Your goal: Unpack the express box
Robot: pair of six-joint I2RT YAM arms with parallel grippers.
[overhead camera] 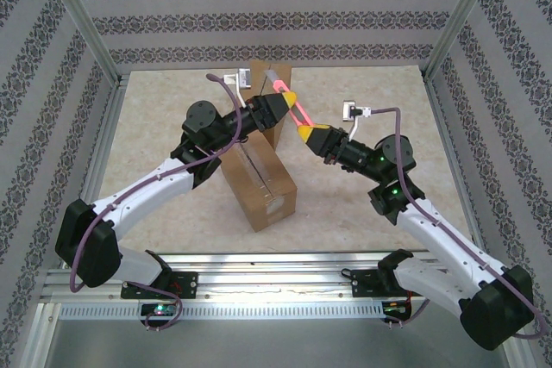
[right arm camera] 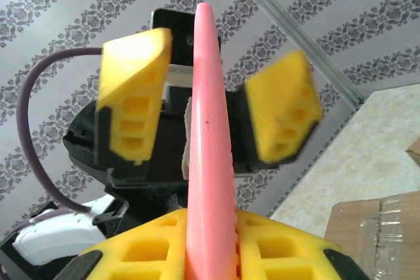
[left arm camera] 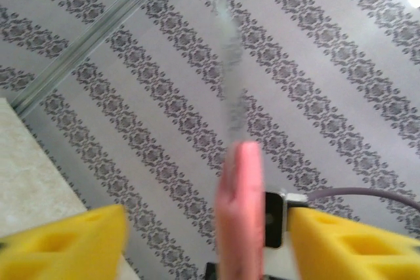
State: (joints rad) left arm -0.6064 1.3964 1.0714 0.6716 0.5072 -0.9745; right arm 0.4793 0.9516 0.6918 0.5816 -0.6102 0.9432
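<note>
Clamping the lower end of a pink-handled tool [overhead camera: 299,115], the right claw [overhead camera: 309,133] has its yellow fingers [right arm camera: 262,254] pressed tight against both flat sides of the handle; the right wrist view shows no gap between them. From that grip the tool slants up and away toward the far edge of the table [overhead camera: 164,109], and its grey tip ends over a second cardboard box behind the express box.

The left claw [overhead camera: 290,99] meets the tool from the opposite side. Its jaws stand wide apart, with one yellow finger [left arm camera: 72,240] on either side of the pink handle and neither touching it. In the left wrist view the handle sits between them, blurred, and the grey end is only a smear against the patterned wall.

Both claws hang in the air, the right one over bare table to the right of the express box [overhead camera: 259,183]. The box is brown cardboard and rests on the table roughly midway between the far and near edges, a little left of centre. Its long side is skewed so that the near end points toward the near right corner. A strip of clear tape runs along its top seam; whether the tape is cut I cannot tell.
</note>
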